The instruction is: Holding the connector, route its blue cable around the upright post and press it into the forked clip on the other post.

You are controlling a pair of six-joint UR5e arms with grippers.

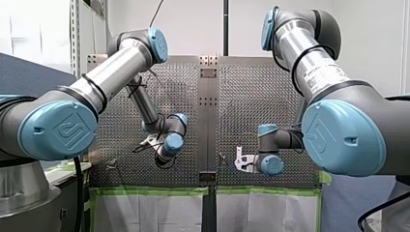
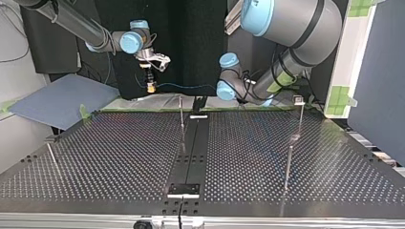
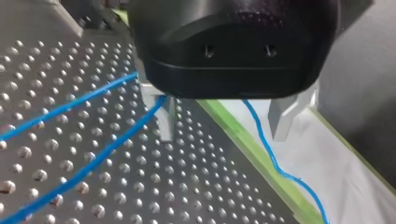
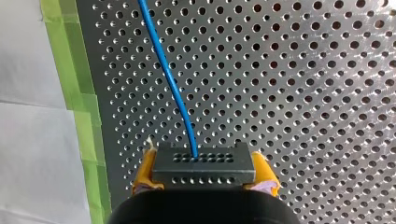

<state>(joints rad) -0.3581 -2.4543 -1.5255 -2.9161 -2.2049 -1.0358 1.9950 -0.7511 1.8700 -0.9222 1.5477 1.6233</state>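
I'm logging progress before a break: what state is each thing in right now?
connector: clamped in the right tool.
right tool: shut on the connector.
blue cable: loose, not yet round any post.
left tool: open, straddling the blue cable.
middle post: upright, bare.

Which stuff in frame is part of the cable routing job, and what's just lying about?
Job: connector, clamped in my right gripper; blue cable; my left gripper, open by the cable; thin post; post with block head, likely the clip.
Lying about: green tape; white sheet; blue-grey board at the top view's left.
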